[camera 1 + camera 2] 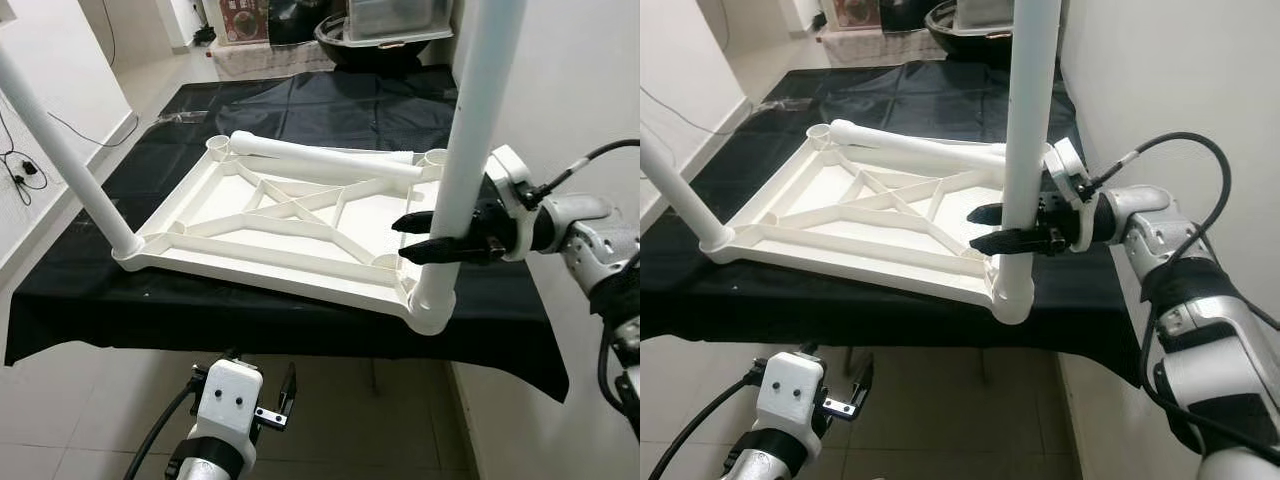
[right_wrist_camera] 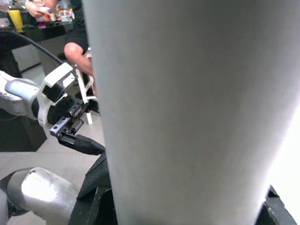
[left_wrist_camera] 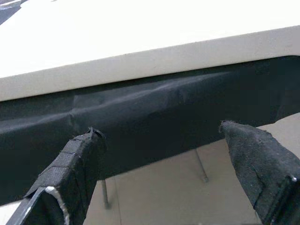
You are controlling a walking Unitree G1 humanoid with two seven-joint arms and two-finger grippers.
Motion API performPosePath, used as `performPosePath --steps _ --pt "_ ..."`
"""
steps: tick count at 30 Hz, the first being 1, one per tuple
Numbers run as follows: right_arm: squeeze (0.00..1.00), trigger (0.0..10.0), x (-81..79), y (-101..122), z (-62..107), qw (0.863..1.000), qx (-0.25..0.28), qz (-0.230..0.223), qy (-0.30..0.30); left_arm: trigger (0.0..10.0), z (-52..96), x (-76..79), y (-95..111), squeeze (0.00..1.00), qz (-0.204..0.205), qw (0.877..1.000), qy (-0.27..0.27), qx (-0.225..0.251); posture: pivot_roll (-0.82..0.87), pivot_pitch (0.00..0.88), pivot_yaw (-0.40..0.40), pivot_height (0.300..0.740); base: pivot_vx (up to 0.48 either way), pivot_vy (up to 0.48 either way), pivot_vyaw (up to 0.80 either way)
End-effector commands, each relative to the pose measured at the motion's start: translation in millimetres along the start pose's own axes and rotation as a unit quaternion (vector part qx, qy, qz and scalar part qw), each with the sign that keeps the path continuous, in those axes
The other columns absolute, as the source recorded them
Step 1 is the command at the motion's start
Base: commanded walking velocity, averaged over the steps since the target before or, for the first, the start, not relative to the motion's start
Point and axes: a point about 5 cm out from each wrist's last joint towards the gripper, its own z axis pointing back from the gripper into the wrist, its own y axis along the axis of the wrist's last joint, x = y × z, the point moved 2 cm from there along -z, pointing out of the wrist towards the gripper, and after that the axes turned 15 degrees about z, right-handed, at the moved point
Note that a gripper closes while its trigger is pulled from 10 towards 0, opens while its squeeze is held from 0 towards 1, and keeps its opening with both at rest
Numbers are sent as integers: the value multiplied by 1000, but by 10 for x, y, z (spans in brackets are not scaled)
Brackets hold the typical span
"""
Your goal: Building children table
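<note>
Here the upright leg (image 1: 470,150) stands in the near right corner socket of the upturned table panel (image 1: 270,225).
The right claw (image 1: 425,237), reaching in from the right, is clamped on it; the left claw (image 1: 265,400) hangs spread below the tabletop (image 1: 80,300).

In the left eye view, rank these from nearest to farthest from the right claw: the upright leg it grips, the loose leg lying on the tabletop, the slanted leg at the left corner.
1. Upright leg: at the near right corner, held between the right claw fingers.
2. Loose leg: lying across the far side of the upturned tabletop.
3. Slanted leg: at the near left corner, across the tabletop.
</note>
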Motion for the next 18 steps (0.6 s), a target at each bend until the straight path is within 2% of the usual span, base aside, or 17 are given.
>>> performPosePath --steps 1,11,18 --pt "0 10000 -76 -183 -82 999 -25 -26 21 10000 11 -11 -43 0 -4 1000 5 -10 29 135 57 740 0 0 0" --pt "0 10000 -35 -207 -99 999 -36 -22 16 10000 13 -4 -38 0 -2 1000 6 -9 29 144 53 740 0 0 0" --pt "0 10000 6 -285 -94 997 -71 -17 10 10000 26 13 -31 0 -2 1000 6 -8 30 159 52 740 0 0 0"
